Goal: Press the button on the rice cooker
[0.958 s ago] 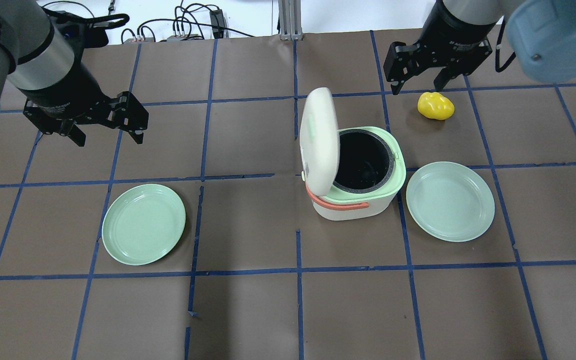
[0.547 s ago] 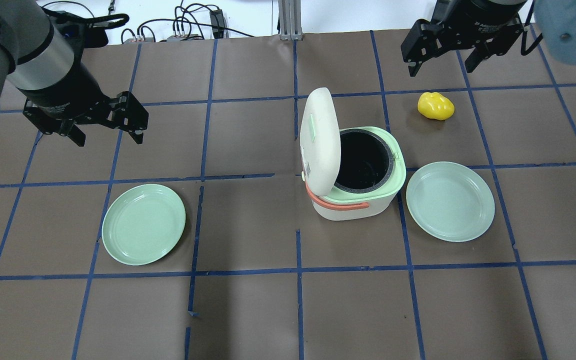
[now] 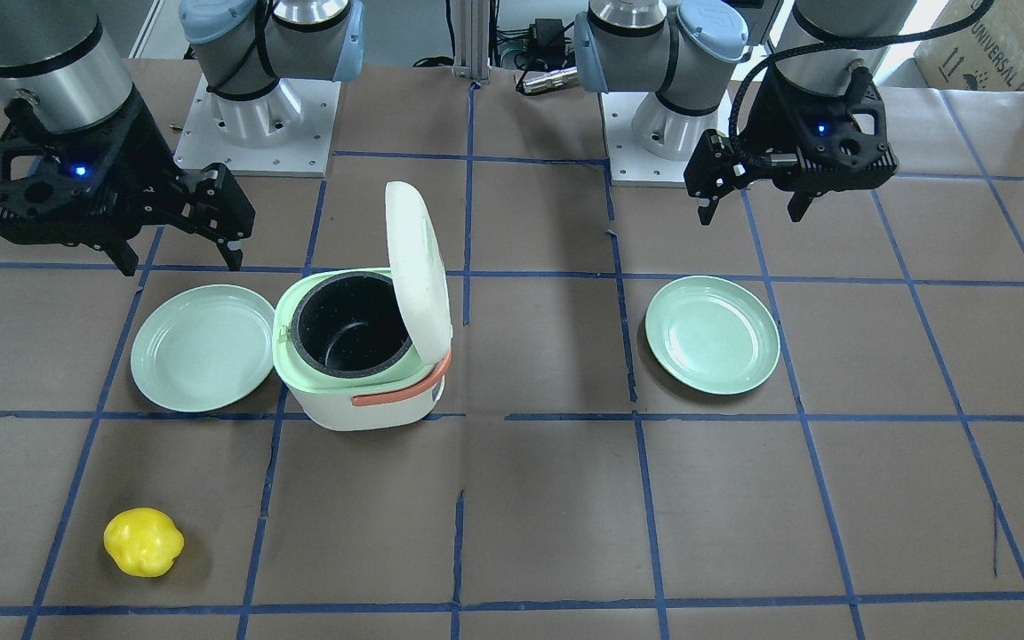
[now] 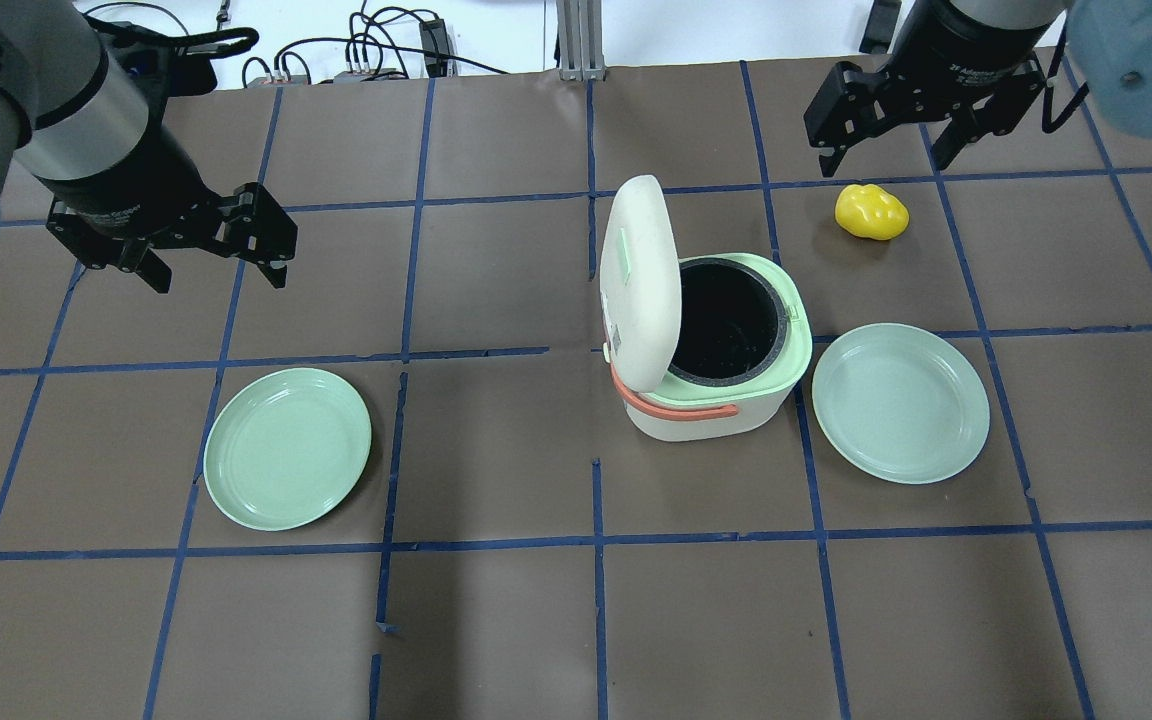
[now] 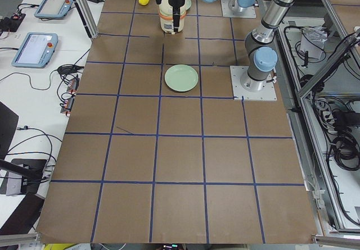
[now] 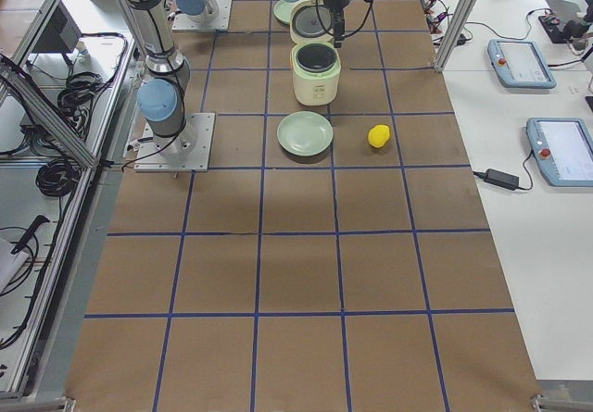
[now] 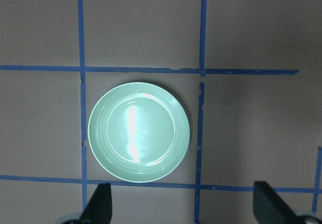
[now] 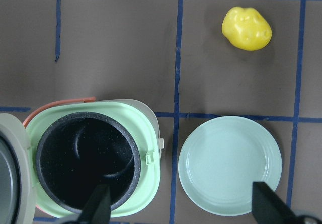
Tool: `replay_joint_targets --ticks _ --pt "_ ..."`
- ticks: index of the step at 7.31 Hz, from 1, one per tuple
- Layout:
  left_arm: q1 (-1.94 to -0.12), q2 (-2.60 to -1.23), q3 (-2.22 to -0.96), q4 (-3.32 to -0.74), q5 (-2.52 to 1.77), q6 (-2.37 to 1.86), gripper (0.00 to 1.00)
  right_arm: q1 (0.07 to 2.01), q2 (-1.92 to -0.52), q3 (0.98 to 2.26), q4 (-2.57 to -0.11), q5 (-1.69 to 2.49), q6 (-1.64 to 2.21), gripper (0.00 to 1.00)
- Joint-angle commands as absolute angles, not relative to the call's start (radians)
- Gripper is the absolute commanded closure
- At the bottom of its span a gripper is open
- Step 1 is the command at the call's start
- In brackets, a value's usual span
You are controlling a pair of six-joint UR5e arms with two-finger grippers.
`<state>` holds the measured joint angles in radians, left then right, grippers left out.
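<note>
Two arms hang over a table [image 4: 496, 620] papered brown and squared off with blue tape. Findings: the left gripper [image 4: 218, 278] and the right gripper [image 4: 881, 160] are both spread wide, holding nothing. The rice cooker [image 4: 706, 350] sits near centre, lid raised upright, black pot exposed; the button [image 4: 624, 262] shows on the lid's outer face. One green plate [image 4: 900, 402] lies just beside it, a second plate [image 4: 286, 447] well apart. A yellow lump [image 4: 871, 211] rests beyond the cooker. Cables [image 4: 376, 50] trail along the far edge.

left plate [image 4: 287, 449] — rice cooker [image 4: 708, 418] — right plate [image 4: 900, 402]
</note>
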<state>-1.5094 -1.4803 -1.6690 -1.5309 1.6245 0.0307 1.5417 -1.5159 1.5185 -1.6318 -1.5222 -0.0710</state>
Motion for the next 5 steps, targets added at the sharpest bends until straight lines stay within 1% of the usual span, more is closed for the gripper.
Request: replay_joint_targets --ticks 1,4,5 --pt "-1.509 -1.48 -1.669 -1.531 1.624 0.031 0.0 1.542 -1.523 1.549 -1.609 -1.517 -0.071 0.0" --pt "-1.509 -1.48 -1.669 -1.532 1.624 0.031 0.0 1.543 -1.569 1.557 -1.64 -1.516 -0.071 0.0" --pt "-1.509 -1.48 -1.669 -1.531 1.624 0.031 0.0 1.543 -1.581 1.584 -1.649 -1.516 -0.071 0.0"
